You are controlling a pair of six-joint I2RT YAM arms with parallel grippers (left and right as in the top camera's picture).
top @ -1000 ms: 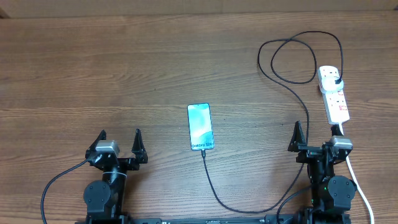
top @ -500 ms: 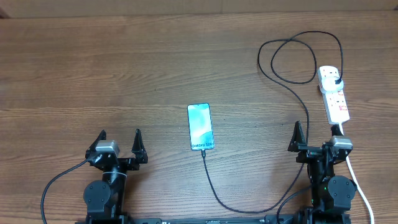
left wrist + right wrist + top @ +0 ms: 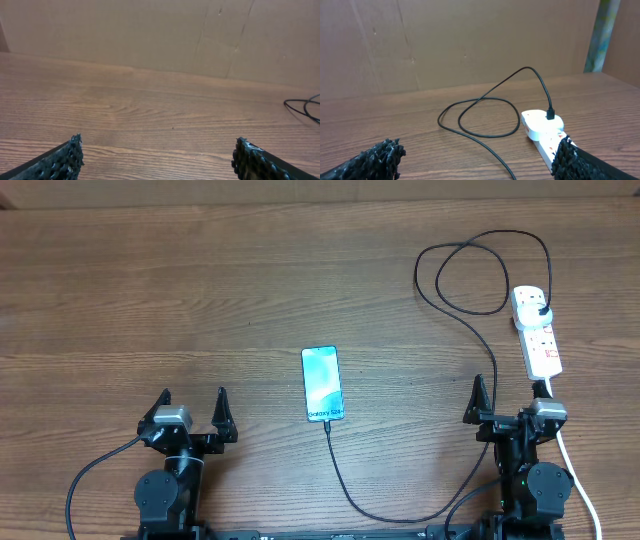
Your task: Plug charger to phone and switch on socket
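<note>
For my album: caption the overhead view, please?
Left gripper and right gripper open; charger runs from socket to phone.

The phone [image 3: 322,384] lies mid-table [image 3: 200,300]. The socket [image 3: 537,332] sits far right, just beyond the right gripper [image 3: 512,395]. The charger [image 3: 495,370] meets the phone's near end, swings right, loops left of the socket and ends in its far end. The left gripper [image 3: 192,400] stands near left.

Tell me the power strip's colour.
White with red markings; the socket shows best in the overhead view.
</note>
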